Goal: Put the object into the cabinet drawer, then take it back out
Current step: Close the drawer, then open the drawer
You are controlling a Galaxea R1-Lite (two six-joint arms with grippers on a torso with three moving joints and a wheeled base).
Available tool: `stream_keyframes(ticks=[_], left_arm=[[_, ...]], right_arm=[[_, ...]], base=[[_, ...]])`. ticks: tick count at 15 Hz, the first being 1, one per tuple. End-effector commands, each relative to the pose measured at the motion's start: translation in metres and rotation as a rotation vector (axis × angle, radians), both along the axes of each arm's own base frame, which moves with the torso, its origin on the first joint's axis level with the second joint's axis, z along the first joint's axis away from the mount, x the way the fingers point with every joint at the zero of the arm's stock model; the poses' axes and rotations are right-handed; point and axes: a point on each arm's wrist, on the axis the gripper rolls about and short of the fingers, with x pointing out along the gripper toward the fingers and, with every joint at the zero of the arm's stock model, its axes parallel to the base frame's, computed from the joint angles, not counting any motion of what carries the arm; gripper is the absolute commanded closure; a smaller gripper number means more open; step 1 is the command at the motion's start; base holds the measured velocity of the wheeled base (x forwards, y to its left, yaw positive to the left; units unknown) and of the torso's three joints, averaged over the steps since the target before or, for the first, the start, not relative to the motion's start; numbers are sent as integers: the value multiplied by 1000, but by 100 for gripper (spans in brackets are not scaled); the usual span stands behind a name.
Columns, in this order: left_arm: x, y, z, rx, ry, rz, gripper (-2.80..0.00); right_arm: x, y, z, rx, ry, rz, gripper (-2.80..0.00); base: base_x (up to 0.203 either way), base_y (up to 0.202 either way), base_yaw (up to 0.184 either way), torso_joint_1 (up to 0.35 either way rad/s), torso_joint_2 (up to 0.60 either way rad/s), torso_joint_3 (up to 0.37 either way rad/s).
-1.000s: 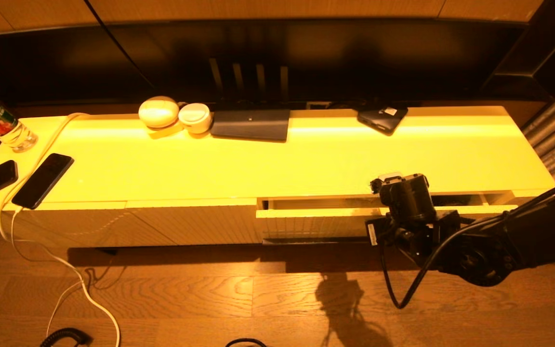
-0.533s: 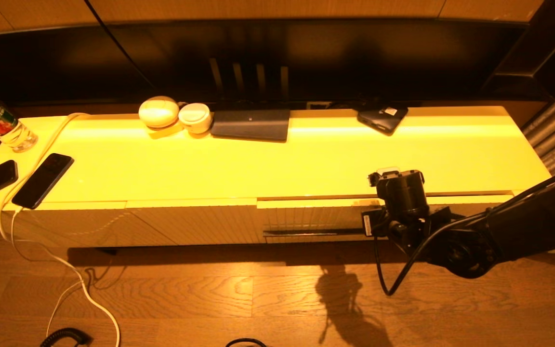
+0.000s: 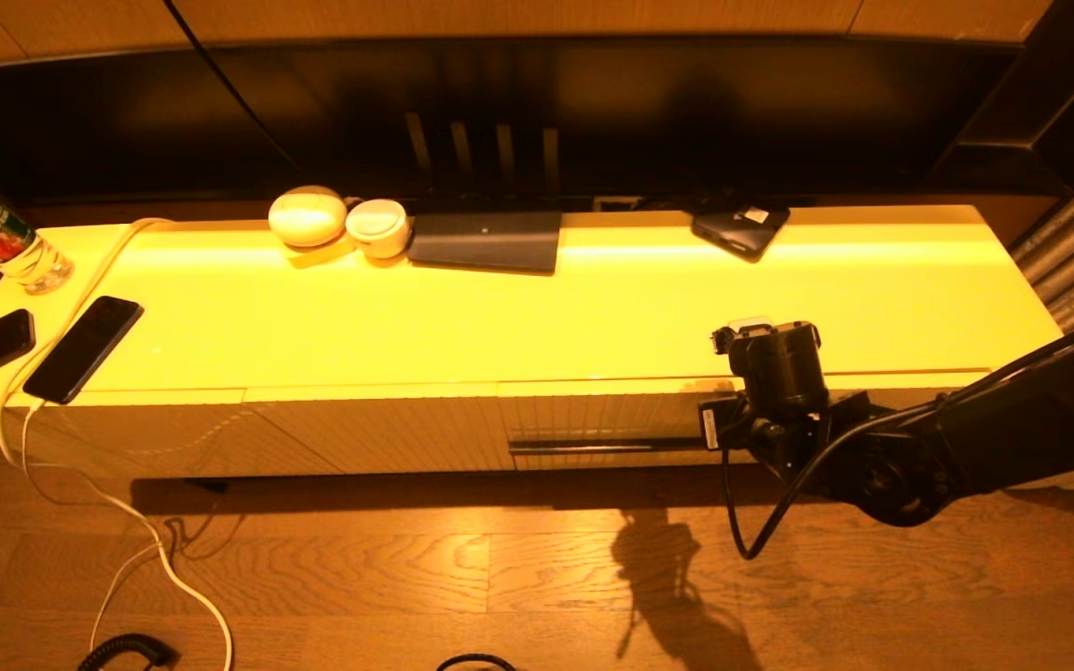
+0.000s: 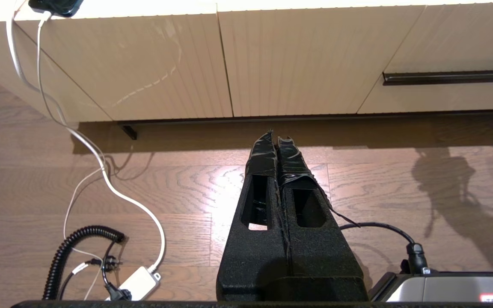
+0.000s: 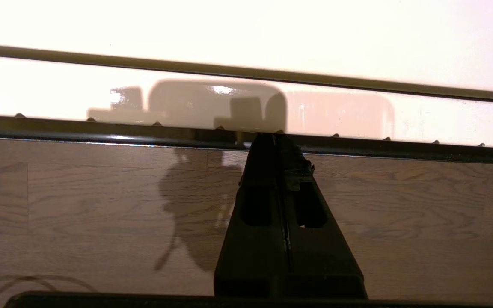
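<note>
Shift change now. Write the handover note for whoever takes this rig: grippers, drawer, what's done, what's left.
Right gripper: shut, empty, tips at the dark handle strip of the cabinet drawer.
Left gripper: shut, empty, parked over the floor in front of the cabinet.
Drawer: fully closed, front flush with the neighbouring panels; it stood ajar a second ago and the right arm pushed it in.
Object: not visible in any view; whether it is inside the drawer cannot be told.
Left: probably reopen the drawer and check, take the object out if it is there.
</note>
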Motion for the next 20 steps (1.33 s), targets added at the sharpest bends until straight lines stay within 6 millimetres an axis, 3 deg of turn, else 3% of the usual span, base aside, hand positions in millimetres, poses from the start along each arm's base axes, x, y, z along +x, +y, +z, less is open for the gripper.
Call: stream_keyframes(ticks=[1,4,8,11,14,16,18,20], left_arm=[[0,0,0,0,1,0,0],[0,0,-1,0,2,0,0],[0,0,0,0,1,0,0],[0,0,0,0,1,0,0],[0,0,0,0,1,0,0],[0,0,0,0,1,0,0],[0,0,0,0,1,0,0],[0,0,0,0,1,0,0]], right_arm=[[-5,-3,7,8,-14,-1,0],[-22,-11,23,-5,-10,36,0],[-80,-39,62,-109,64,165,0],[-128,-73,81,-328,175,337,0],[-170,-95,81,-642,242,558,0],[-191,-112,67,-904,296,736,0],[-192,-117,56,-949,304,897,0],[-179,-113,46,-968,304,990,0]], base=[[0,0,0,0,0,0],[0,0,0,0,0,0],[0,0,0,0,0,0],[0,0,0,0,0,0],[0,0,0,0,0,0],[0,0,0,0,0,0],[0,0,0,0,0,0],[0,0,0,0,0,0]])
